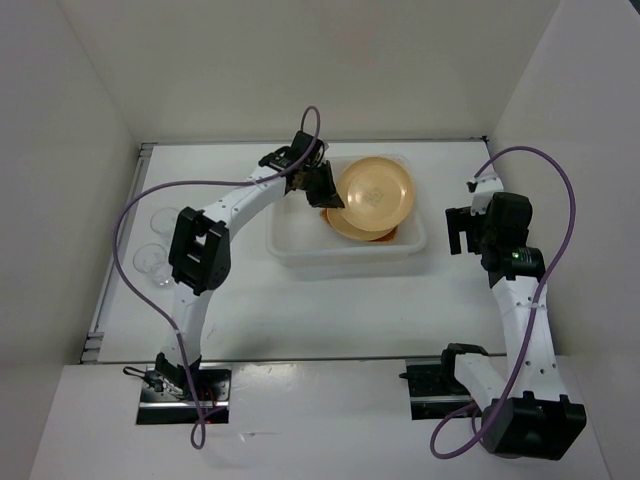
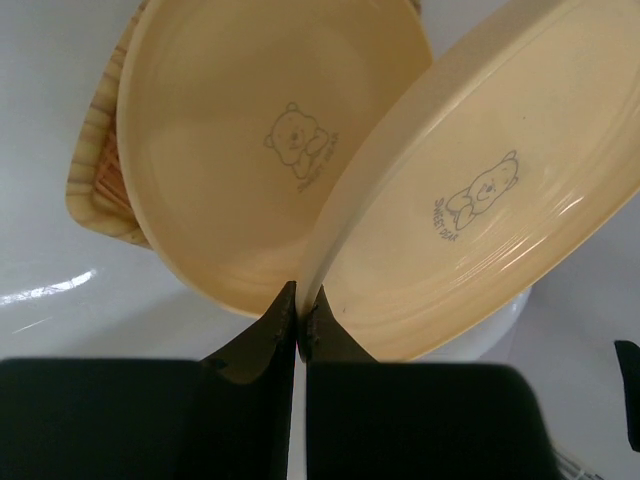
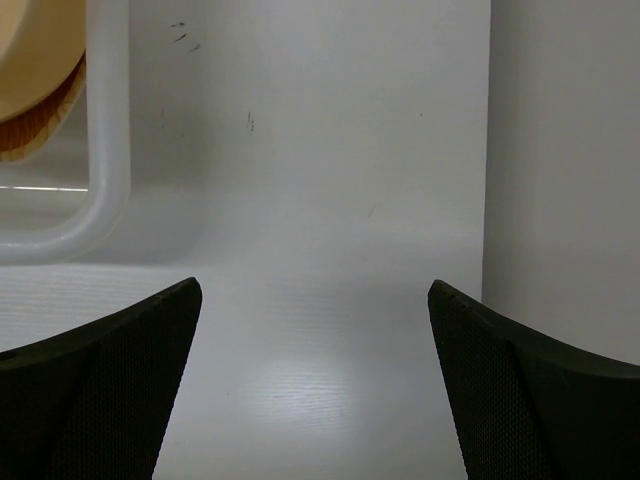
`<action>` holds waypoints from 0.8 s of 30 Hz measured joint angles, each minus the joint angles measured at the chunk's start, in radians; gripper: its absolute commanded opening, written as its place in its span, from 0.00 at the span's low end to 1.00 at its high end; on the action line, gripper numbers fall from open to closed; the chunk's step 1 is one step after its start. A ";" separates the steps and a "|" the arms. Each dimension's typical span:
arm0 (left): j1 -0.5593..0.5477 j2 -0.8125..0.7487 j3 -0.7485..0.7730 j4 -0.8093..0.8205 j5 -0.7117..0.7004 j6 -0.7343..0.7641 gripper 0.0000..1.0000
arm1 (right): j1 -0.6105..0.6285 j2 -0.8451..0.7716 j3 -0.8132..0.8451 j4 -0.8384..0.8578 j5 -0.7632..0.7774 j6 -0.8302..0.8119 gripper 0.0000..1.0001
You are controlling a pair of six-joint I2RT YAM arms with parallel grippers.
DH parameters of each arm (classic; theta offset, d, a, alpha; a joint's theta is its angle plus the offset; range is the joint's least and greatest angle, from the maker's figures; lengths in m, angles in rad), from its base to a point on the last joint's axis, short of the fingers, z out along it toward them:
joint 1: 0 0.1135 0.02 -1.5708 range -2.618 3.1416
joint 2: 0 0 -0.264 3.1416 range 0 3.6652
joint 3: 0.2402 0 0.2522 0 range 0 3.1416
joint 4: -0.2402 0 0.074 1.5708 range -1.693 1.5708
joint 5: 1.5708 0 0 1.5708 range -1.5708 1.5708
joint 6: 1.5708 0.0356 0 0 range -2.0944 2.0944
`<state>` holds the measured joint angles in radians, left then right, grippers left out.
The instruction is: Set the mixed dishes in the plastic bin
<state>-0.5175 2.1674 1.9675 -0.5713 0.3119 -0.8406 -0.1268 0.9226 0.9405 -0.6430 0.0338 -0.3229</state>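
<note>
**A:** Starting on the left, what's waiting?

**B:** Two glass cups (image 1: 152, 260) stand on the counter (image 1: 300, 310), well apart from the plastic bin (image 1: 345, 258). The left arm's purple cable (image 1: 125, 225) loops past them, and a wide swing could, I think, knock one over.

**A:** And the left gripper (image 2: 299, 305)?

**B:** It is pinched together on the rim of a yellow plate (image 2: 480, 190), which is tilted steeply over the bin. The second yellow plate (image 2: 250, 150) lies in the bin, on the tan woven plate (image 2: 95, 170).

**A:** What's the risk?

**B:** It's a thin grip on a smooth edge. The plate may slip, or land edge-first on the plate below and end up propped on the bin wall.

**A:** And on the right?

**B:** The right gripper (image 1: 457, 232) is spread wide and holds nothing. It sits just beside the bin's right end.

**A:** What about the surroundings?

**B:** The counter is white and faintly glossy, with plain white walls (image 1: 300, 60) on three sides.
</note>
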 measured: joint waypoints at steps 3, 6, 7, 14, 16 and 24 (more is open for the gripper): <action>0.003 0.023 -0.009 -0.008 -0.001 -0.001 0.02 | 0.000 -0.001 0.000 0.000 -0.006 -0.004 0.98; 0.005 0.037 -0.012 -0.017 -0.005 -0.002 0.04 | 0.000 -0.003 0.000 0.000 -0.011 -0.008 0.98; 0.006 0.040 -0.013 -0.017 -0.010 -0.003 0.09 | 0.000 -0.004 0.000 0.000 -0.013 -0.008 0.98; 0.006 0.054 -0.040 -0.023 -0.023 -0.023 0.27 | 0.000 -0.004 0.000 0.000 -0.028 -0.014 0.98; 0.006 0.061 -0.040 -0.025 -0.023 -0.027 0.36 | 0.000 -0.004 0.000 0.000 -0.032 -0.015 0.98; 0.002 0.039 -0.045 -0.028 -0.087 -0.025 1.00 | 0.000 -0.004 0.000 0.000 -0.050 -0.023 0.98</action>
<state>-0.5152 2.2059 1.9224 -0.5995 0.2249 -0.8654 -0.1268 0.9184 0.9401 -0.6430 -0.0158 -0.3454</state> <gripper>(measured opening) 0.904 0.983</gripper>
